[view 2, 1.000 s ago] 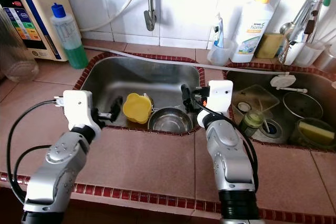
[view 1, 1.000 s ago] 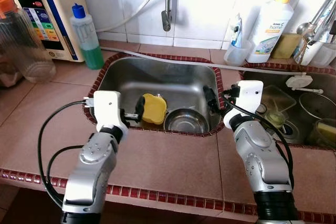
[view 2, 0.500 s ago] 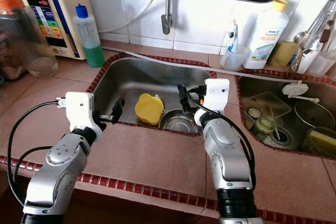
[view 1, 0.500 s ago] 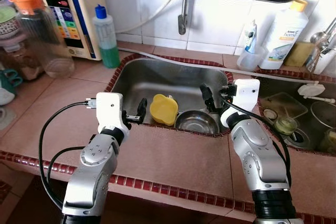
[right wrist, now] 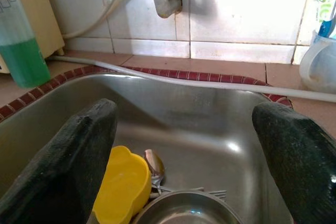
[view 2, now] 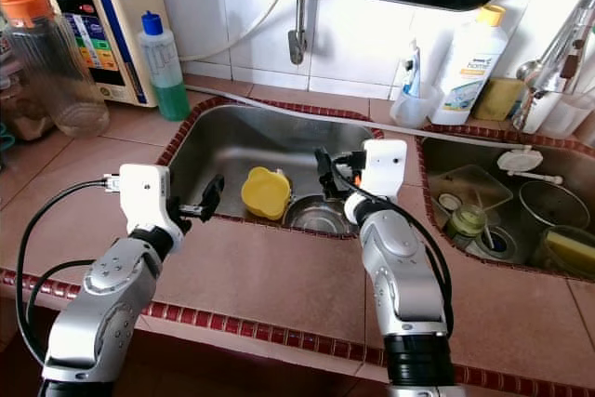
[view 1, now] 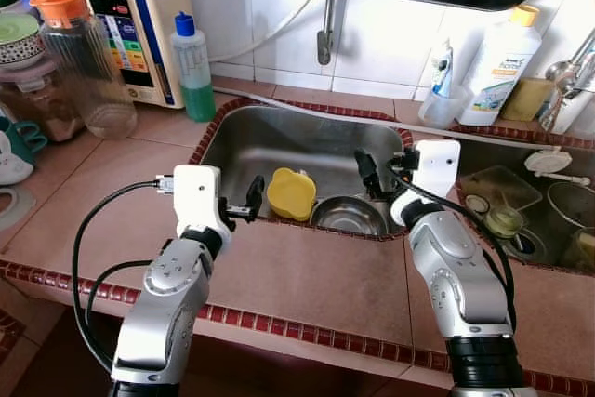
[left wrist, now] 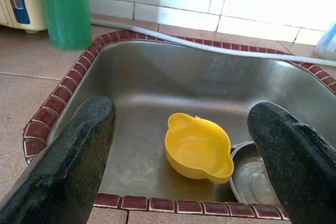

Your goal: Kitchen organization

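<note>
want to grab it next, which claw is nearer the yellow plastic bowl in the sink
Left. The left claw hovers open at the sink's near-left rim, just beside the yellow plastic bowl. The right claw, also open, hangs over the sink's right side above the round steel bowl, farther away.

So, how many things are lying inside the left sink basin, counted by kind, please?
Yellow bowl: 1
Steel bowl: 1
Spoon: 1
Fork: 1
Total: 4; more cutlery may be hidden behind the bowls.
</note>
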Available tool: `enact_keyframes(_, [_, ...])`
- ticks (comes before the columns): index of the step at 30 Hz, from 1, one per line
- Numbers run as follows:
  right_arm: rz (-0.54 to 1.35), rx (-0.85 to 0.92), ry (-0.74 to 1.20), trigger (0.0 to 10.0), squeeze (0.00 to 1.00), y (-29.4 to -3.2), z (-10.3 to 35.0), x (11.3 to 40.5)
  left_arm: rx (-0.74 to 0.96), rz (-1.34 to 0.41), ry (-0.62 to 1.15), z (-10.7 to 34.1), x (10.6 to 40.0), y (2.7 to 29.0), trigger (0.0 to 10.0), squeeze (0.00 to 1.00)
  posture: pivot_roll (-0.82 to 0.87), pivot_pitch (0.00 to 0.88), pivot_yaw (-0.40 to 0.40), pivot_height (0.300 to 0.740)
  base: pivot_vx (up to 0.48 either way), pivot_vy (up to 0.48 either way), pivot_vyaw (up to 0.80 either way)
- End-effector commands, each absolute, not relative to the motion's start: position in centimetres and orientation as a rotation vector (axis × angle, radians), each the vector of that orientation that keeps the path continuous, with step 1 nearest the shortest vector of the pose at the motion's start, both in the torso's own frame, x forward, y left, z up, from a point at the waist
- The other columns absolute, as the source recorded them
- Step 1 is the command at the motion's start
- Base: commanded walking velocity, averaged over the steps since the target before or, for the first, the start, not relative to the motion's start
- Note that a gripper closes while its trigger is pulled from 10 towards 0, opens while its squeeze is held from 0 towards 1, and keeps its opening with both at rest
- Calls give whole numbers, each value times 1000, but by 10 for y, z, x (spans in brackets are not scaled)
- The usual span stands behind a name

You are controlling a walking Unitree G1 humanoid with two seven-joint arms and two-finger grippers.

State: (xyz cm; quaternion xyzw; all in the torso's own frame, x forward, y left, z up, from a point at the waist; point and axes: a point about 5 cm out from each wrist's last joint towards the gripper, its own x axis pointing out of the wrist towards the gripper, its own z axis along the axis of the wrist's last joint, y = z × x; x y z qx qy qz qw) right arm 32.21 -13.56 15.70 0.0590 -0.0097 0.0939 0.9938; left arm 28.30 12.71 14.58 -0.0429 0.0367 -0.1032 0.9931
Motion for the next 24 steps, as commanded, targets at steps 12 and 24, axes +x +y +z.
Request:
enact_keyframes(12, [169,132,-19,10000,0,-137,158,325,-87,-214,77,147,281,127,10000,0,57,0,7,740,-82,0,0])
enact_keyframes(24, [165,135,-20,10000,0,-138,158,326,-91,-215,84,146,282,127,10000,0,56,0,8,740,-328,0,0])
